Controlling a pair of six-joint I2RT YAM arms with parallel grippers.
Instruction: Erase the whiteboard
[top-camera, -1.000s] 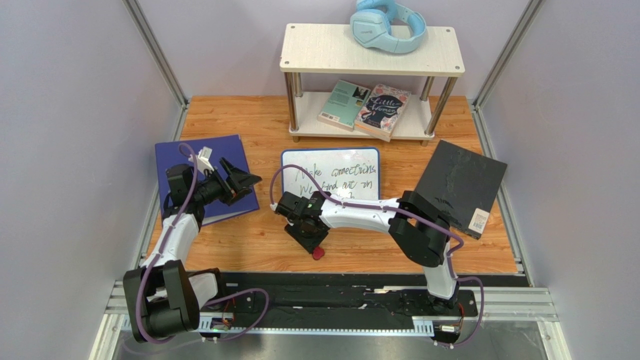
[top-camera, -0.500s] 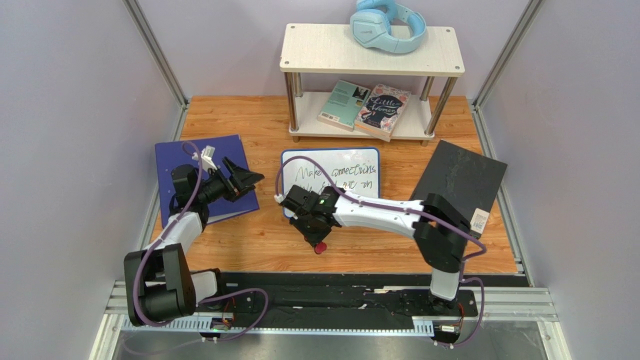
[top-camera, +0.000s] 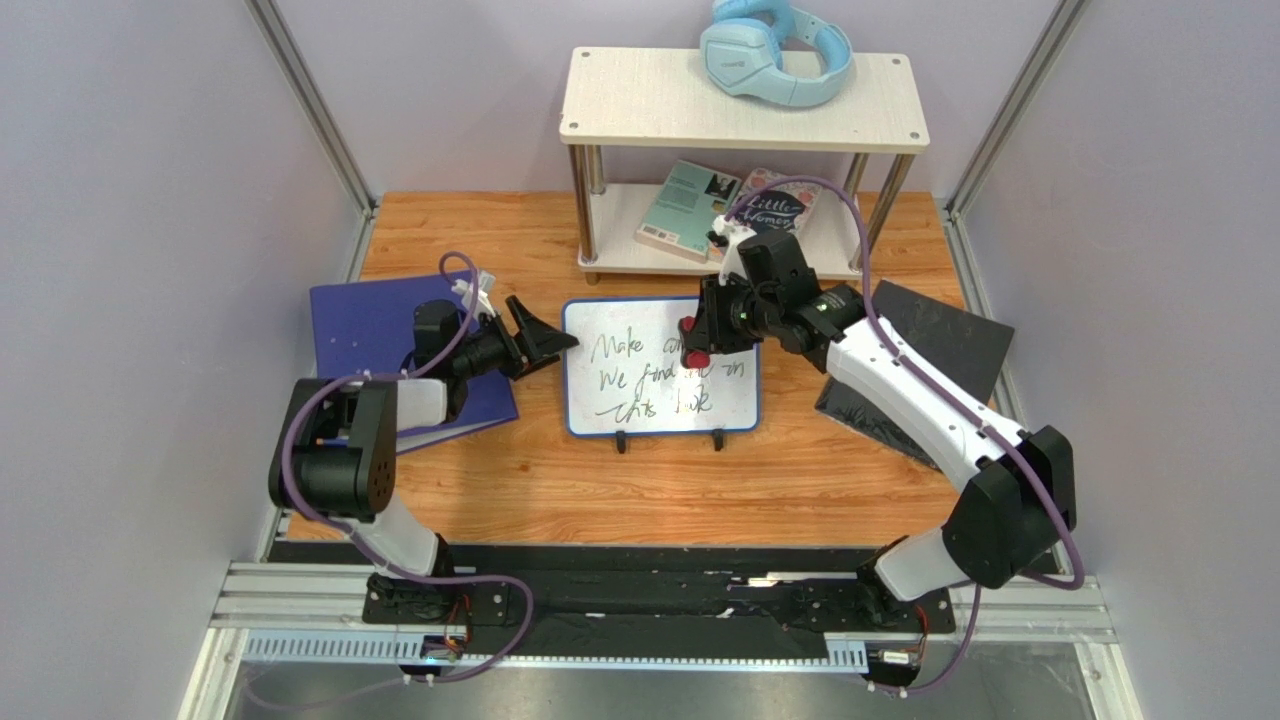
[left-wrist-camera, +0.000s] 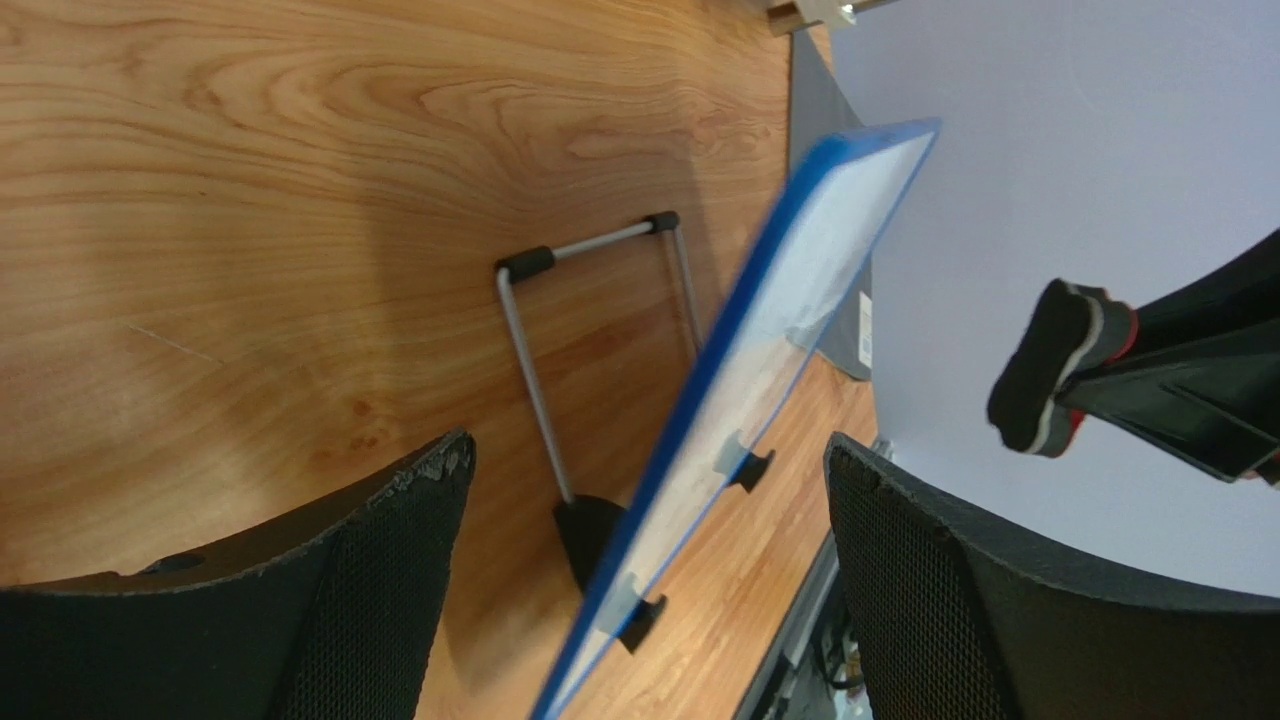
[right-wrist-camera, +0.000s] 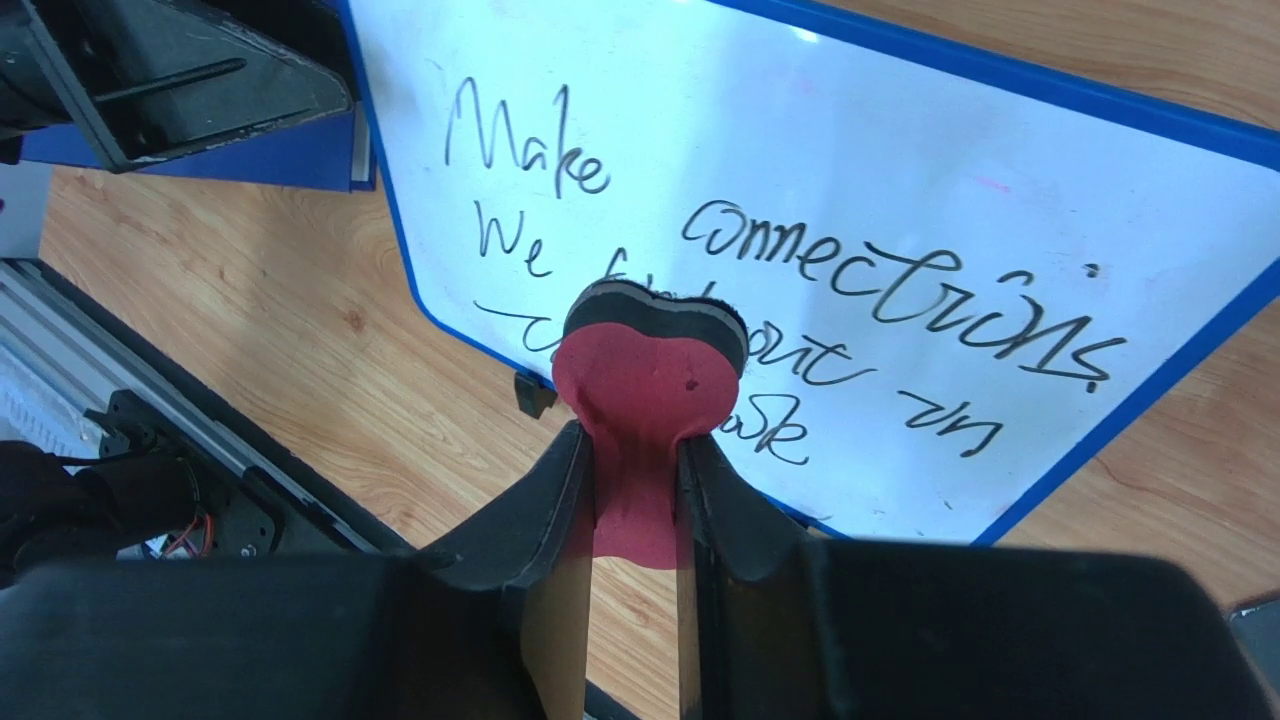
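Observation:
The whiteboard (top-camera: 661, 393) stands tilted on its black feet at the table's middle and bears dark handwriting. My right gripper (top-camera: 703, 333) is shut on a red eraser (top-camera: 693, 344) with a black felt face, held in front of the board's upper middle. In the right wrist view the eraser (right-wrist-camera: 651, 360) hangs over the writing on the whiteboard (right-wrist-camera: 902, 195), pinched by the gripper (right-wrist-camera: 634, 443). My left gripper (top-camera: 550, 339) is open at the board's left edge. In the left wrist view the blue-framed edge (left-wrist-camera: 751, 390) lies between the wide jaws of the gripper (left-wrist-camera: 646, 450).
A dark blue binder (top-camera: 376, 323) lies left under my left arm. A black flat board (top-camera: 939, 353) lies right. A two-tier shelf (top-camera: 744, 98) at the back holds blue headphones (top-camera: 774, 53) and books (top-camera: 688, 203). The board's wire stand (left-wrist-camera: 526, 338) rests behind it.
My right arm has swung from the front left of the board up and back, carrying the eraser to the board's upper face. My left gripper has moved right to the board's left edge.

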